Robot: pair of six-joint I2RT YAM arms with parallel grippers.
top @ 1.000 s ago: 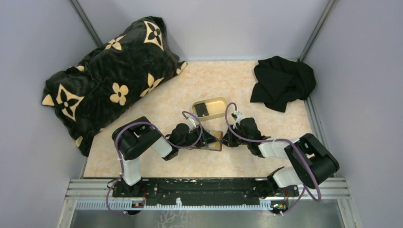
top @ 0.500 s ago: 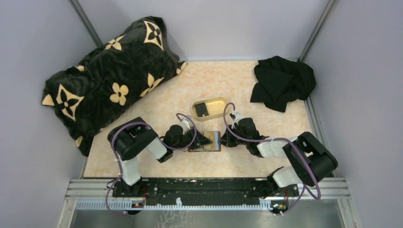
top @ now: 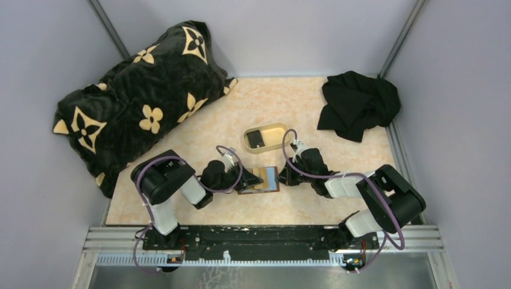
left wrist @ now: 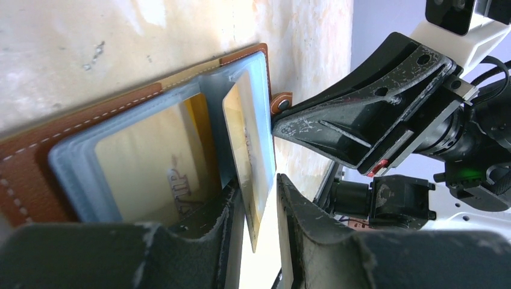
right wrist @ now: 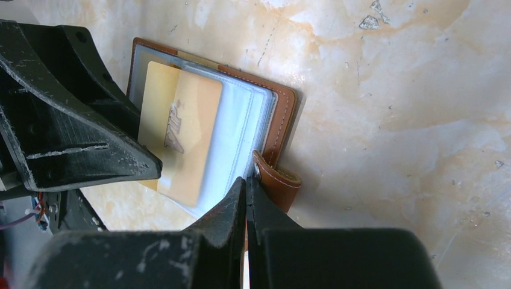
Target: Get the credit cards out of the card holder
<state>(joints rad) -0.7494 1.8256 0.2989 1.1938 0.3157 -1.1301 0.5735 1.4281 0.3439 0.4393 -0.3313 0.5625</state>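
Closing left gripper on gold card [left wrist: 250, 168], almost clear of card holder [left wrist: 30, 174]; right gripper [right wrist: 246, 183] closed against strap [right wrist: 278, 179]; second card [left wrist: 150, 174] sleeved.

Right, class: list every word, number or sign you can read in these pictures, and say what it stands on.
"VIP": dark slanted letters on the gold plastic card sleeved in the brown leather card holder; first letter partly hidden.
Faint print on the second gold card, standing out of the holder: too blurred to read.
Nothing else legible.
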